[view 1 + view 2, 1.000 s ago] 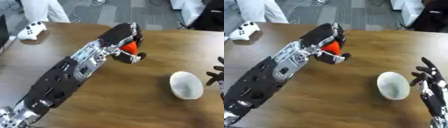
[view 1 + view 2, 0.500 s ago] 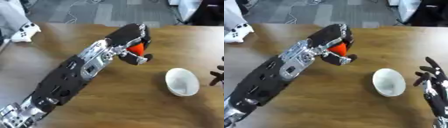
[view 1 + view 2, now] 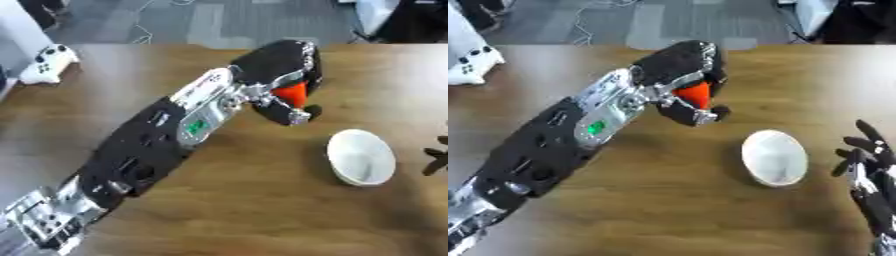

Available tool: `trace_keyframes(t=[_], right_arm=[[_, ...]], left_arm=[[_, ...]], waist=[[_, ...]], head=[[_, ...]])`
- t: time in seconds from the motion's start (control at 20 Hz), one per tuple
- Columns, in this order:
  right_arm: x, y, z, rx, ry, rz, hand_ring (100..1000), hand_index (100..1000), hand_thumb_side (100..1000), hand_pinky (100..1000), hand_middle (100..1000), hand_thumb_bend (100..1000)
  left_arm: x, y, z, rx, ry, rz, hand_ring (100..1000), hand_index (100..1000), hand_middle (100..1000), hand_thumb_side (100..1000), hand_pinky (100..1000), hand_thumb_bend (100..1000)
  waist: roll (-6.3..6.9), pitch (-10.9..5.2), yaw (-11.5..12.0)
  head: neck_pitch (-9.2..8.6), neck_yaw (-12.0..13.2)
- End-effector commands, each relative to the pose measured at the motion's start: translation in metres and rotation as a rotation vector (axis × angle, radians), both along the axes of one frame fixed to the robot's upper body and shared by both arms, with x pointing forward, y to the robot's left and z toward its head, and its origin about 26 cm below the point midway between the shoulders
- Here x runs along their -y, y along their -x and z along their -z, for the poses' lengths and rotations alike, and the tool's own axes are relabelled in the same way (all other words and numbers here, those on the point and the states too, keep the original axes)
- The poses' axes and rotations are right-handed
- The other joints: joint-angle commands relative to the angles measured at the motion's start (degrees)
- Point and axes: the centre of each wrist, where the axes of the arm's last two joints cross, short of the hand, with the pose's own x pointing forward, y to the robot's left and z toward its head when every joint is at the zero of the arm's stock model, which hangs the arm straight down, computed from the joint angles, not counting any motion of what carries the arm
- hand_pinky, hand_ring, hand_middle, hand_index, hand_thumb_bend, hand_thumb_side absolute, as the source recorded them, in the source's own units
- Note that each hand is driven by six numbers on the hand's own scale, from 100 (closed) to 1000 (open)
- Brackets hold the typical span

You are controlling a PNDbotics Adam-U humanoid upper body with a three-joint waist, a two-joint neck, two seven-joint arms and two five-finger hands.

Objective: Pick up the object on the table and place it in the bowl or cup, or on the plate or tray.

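My left hand reaches across the wooden table and is shut on an orange-red object, which pokes out between its curled fingers. It hangs above the table, up and to the left of a white bowl. The bowl stands upright with nothing in it. At the right edge my right hand hovers open, fingers up, beside the bowl and apart from it.
A white game controller lies at the table's far left. The far table edge runs along the top, with grey floor and cables beyond. Bare wood spreads below the bowl.
My left hand has carried the orange-red object to the right and nearer the bowl. The camera has shifted as well. The right hand stays at the right edge.
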Motion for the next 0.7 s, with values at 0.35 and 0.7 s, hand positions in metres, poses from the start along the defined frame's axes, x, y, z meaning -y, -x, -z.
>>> trace_keyframes(t=[0.35,0.7], right_arm=[[0.008,-0.001,-0.012,0.034,0.019,0.01,427,754,405,810,988,100],[0.009,-0.001,-0.014,0.044,0.015,0.039,600,750,397,868,1000,100]], left_arm=[[0.006,-0.011,-0.004,0.029,-0.033,0.004,100,234,100,100,742,286],[0.006,-0.017,0.004,0.021,-0.059,-0.001,100,234,100,100,748,281]], waist=[[0.49,-0.21,-0.9],[0.67,-0.06,-1.3]], head=[[0.21,0.5],[0.22,0.3]])
